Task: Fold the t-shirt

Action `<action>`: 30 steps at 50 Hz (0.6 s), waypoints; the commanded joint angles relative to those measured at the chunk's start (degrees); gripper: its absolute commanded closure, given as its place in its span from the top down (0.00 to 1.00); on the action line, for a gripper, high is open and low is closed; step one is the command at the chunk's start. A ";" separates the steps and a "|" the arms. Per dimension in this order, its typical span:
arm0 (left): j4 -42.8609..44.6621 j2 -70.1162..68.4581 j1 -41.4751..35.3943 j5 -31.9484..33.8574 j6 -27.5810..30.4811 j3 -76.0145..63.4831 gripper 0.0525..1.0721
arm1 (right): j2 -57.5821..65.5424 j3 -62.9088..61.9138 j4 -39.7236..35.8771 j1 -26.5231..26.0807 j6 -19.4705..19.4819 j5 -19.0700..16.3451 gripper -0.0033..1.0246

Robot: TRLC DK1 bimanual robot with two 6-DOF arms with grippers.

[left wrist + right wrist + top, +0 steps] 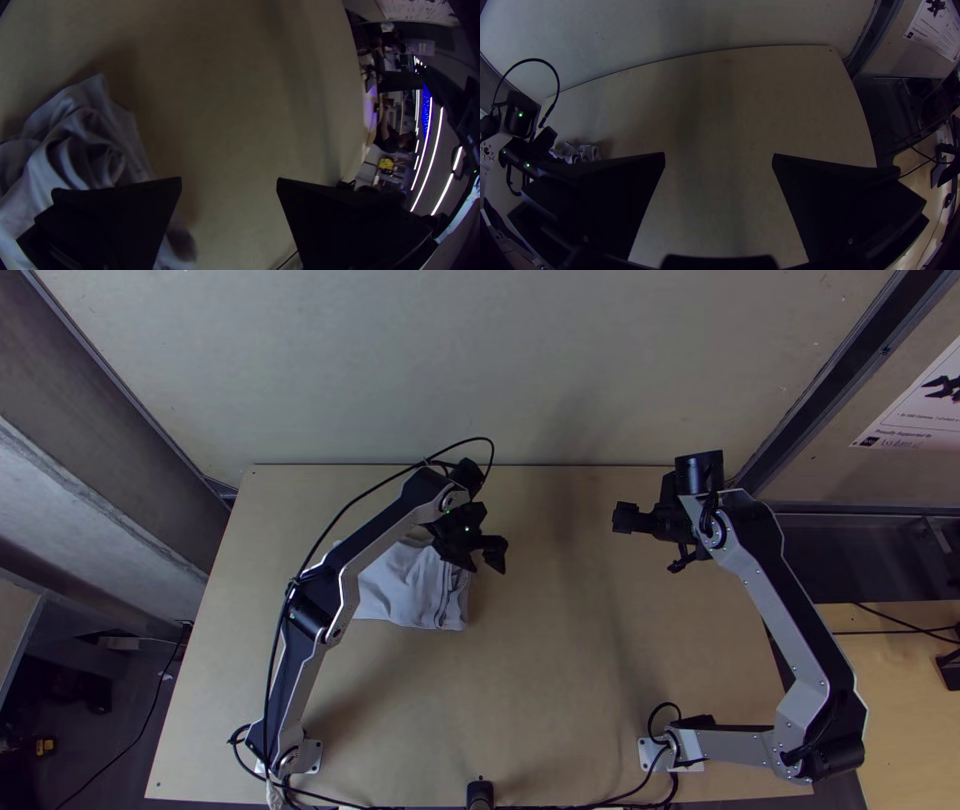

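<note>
Grey t-shirt (408,588), rumpled edges, roomy table (550,680)

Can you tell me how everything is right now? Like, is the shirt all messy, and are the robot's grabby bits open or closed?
T-shirt: rumpled and gathered small, lying on the table.
Left gripper: jaws open, nothing between them, by the t-shirt.
Right gripper: jaws open and empty, away from the t-shirt.
Left arm: bent.
Right arm: bent.

The top view looks steeply down from high; both wrist views, nearer, share its table (560,690).
</note>
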 commanded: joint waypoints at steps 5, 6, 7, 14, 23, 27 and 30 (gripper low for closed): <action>0.05 -0.85 -0.08 1.75 -1.99 2.01 0.95 | -2.04 -0.13 0.65 0.17 0.98 0.28 0.96; -0.04 -1.02 0.01 1.75 -1.90 1.92 0.95 | -2.13 -0.13 0.73 0.17 0.98 0.28 0.96; -0.04 -1.20 0.18 1.75 -1.90 1.75 0.95 | -2.22 -0.13 0.82 0.17 0.98 0.28 0.96; -0.22 -2.87 0.88 -1.07 -0.76 0.60 0.95 | -2.39 0.31 1.79 0.08 0.63 0.37 0.96; -0.13 -9.28 1.85 -14.43 3.81 -1.24 0.95 | -2.48 3.03 3.46 -0.01 -1.04 0.37 0.96; -0.13 -13.24 2.99 -18.91 6.09 -1.68 0.95 | -2.48 4.61 4.16 -0.01 -2.19 0.37 0.96; 0.05 -16.05 4.40 -21.37 7.76 -1.77 0.95 | -2.48 5.49 4.87 -0.01 -2.71 0.37 0.96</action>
